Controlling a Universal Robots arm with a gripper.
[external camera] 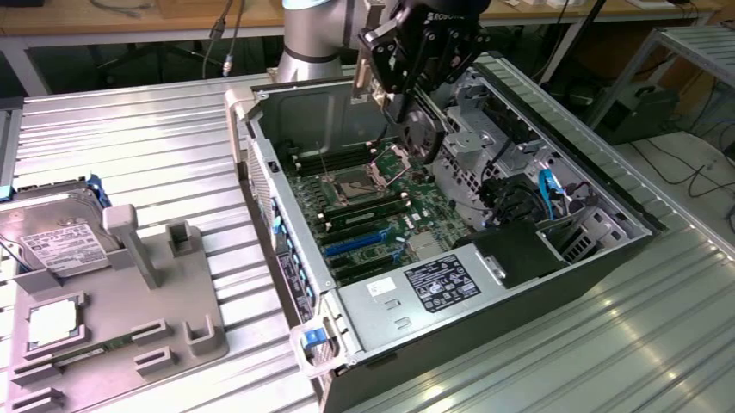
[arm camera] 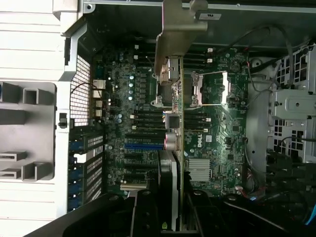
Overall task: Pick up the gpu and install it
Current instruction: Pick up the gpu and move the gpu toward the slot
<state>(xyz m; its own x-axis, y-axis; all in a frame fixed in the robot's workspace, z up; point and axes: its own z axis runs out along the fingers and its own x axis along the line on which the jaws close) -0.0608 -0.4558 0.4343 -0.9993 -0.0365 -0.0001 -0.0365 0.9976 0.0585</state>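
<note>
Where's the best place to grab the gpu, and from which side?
Probably by its upper long edge, from above, pinching the two flat faces, as the gripper holds the gpu now. The card is thin and stands on edge over the open computer case, so its lower edge is free, facing the motherboard.

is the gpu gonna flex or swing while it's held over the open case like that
Probably stiff: the gpu shows as a straight, unbent edge in the gripper. Likely fragile, with bare components and a thin metal bracket. Held edge-on over the motherboard, it could twist if nudged sideways.
</note>
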